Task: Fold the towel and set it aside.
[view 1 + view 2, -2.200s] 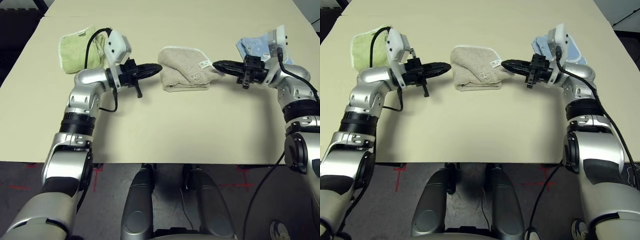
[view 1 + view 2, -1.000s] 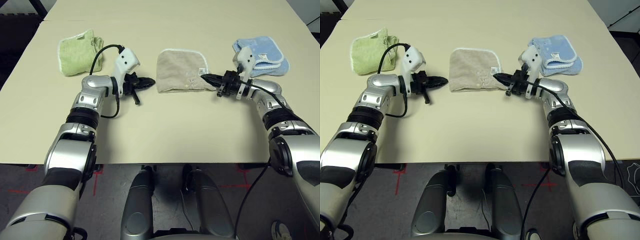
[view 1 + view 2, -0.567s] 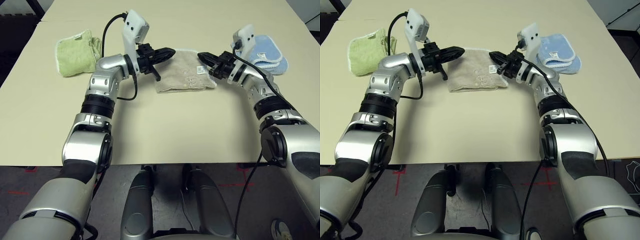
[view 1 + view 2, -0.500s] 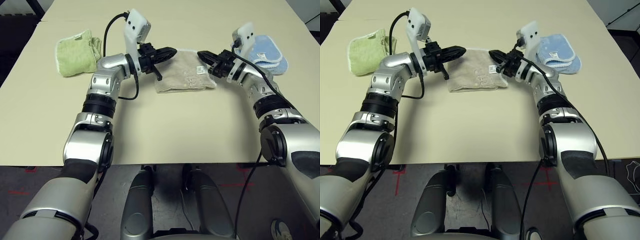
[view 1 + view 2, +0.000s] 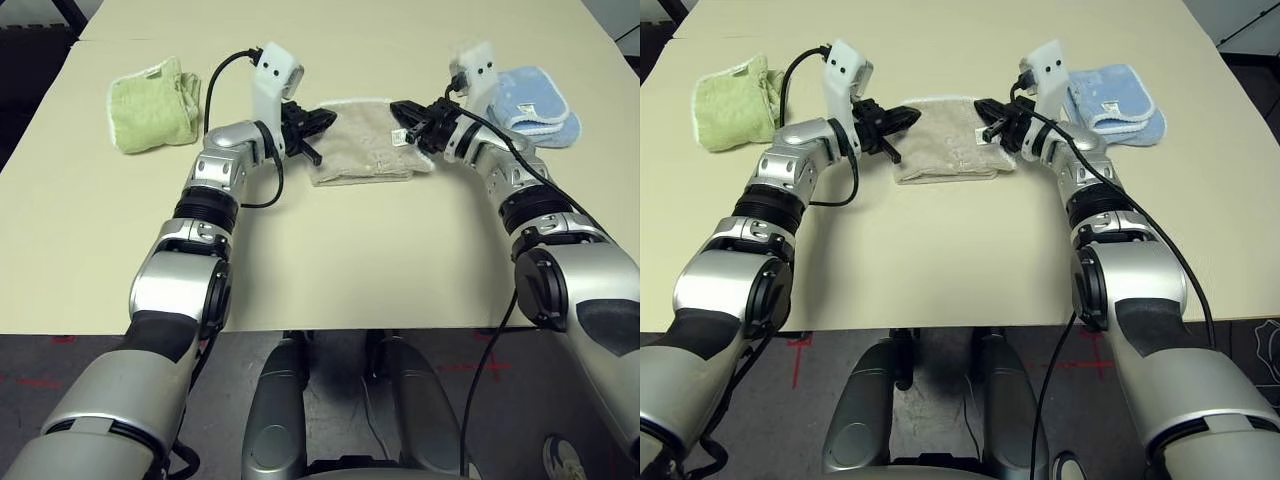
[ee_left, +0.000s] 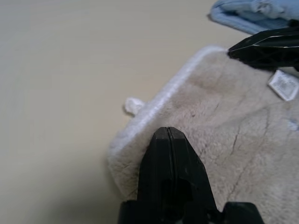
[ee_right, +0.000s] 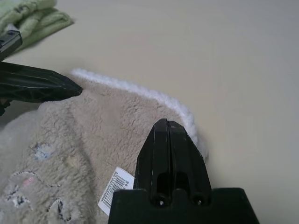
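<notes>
Beige towel [image 5: 365,145] folded, flat on table [image 5: 330,260] at centre-far, between green towel [image 5: 150,100] at 10 o'clock and blue towel [image 5: 535,95] at 2 o'clock. Long axis roughly 9-to-3 across table, fold edge toward robot, white-stitched edge on far side.

Left gripper [image 5: 325,120] pinched fully shut, holding nothing, tip over towel's far-left corner, pointing toward 2 o'clock. Right gripper [image 5: 400,108] likewise clamped shut and empty, tip over far-right corner near white tag [image 7: 113,188], pointing toward 10 o'clock.

Key relation: both tips converging over far edge of towel, 1 per corner, towel lying just below and ahead of each. Neither arm clearly nearer; about symmetric. Contact with cloth not certain from either wrist view.

Judged: folding looks done, setting aside not yet. Next move likely needs fingers opened before any grab, or a 2-sided push.
</notes>
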You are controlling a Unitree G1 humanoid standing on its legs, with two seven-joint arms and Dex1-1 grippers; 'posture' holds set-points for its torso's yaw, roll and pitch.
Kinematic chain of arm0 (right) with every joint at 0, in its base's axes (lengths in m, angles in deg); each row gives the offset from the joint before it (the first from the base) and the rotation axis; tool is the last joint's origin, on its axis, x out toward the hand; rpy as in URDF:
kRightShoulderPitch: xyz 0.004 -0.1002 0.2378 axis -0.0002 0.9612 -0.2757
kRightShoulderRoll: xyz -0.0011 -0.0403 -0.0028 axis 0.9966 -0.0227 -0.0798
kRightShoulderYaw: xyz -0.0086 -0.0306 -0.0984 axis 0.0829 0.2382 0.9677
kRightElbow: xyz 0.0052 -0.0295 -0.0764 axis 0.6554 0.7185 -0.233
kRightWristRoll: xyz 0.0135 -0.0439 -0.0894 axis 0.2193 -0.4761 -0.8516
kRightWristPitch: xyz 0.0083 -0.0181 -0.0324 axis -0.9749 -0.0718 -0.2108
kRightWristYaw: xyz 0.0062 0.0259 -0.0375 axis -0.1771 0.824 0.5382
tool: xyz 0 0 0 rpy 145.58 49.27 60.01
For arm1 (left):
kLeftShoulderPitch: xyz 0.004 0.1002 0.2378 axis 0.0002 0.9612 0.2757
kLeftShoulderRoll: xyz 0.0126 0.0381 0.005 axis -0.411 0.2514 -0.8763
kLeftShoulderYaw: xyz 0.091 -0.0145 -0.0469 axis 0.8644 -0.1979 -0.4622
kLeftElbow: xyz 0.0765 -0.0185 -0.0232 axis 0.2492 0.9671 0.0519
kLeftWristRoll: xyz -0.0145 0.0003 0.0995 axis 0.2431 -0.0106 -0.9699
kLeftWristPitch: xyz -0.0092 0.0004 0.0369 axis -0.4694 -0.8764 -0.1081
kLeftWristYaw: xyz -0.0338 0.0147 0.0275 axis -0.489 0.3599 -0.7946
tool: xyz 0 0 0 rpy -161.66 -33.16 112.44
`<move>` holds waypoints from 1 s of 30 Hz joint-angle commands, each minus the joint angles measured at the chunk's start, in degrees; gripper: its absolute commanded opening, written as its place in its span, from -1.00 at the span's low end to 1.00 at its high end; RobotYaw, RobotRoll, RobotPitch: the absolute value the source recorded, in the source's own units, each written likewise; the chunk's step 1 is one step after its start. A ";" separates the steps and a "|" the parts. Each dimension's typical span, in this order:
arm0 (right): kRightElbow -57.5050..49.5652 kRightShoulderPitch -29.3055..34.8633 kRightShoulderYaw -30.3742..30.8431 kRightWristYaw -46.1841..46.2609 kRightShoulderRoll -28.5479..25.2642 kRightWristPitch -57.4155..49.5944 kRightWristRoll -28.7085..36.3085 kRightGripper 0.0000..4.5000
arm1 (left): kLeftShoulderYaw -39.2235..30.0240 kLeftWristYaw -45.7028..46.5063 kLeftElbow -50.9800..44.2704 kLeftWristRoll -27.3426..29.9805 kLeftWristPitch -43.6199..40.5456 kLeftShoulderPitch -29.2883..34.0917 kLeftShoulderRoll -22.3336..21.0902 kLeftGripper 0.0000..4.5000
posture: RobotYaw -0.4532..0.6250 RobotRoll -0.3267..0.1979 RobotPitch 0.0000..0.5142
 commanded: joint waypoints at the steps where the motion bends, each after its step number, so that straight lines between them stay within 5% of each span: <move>1: 2.36 0.77 1.44 3.36 1.67 -0.50 -2.18 -1.00 | 0.53 2.52 3.56 -2.05 1.35 -0.39 0.18 -0.97 | -0.08 0.25 0.50; 18: 3.87 2.64 2.15 5.07 -1.73 -0.44 -4.46 -1.00 | 2.15 -0.39 3.23 -4.38 1.83 4.41 -3.97 -0.97 | -0.09 0.25 0.44; 24: 0.01 2.31 -5.11 -9.73 -1.86 5.27 5.15 -1.00 | -0.51 -9.38 -5.41 1.27 0.96 5.52 -4.87 -0.97 | -0.11 0.25 0.35; 30: -5.16 3.48 -7.78 -21.79 -5.20 5.13 10.58 -1.00 | -2.55 -14.44 -23.82 7.25 -5.71 11.42 -7.18 -0.97 | -0.09 0.25 0.27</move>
